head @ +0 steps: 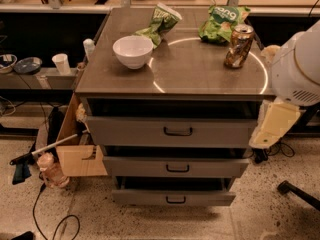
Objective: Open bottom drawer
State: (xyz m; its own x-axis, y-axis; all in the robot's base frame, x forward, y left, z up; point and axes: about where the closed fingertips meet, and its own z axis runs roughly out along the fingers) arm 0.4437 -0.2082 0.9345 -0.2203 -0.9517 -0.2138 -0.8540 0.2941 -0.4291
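The grey cabinet has three drawers. The bottom drawer is the lowest and narrowest front, with a small black handle. It stands a little way out, with a dark gap above it. The middle drawer and top drawer also stand slightly out. My arm's white housing is at the right edge. My gripper, a cream tapered part, hangs below it beside the cabinet's right side, level with the top drawer and apart from the bottom drawer's handle.
On the cabinet top are a white bowl, two green snack bags and a can. A cardboard box, a bottle and cables lie on the floor to the left. A chair leg is at the lower right.
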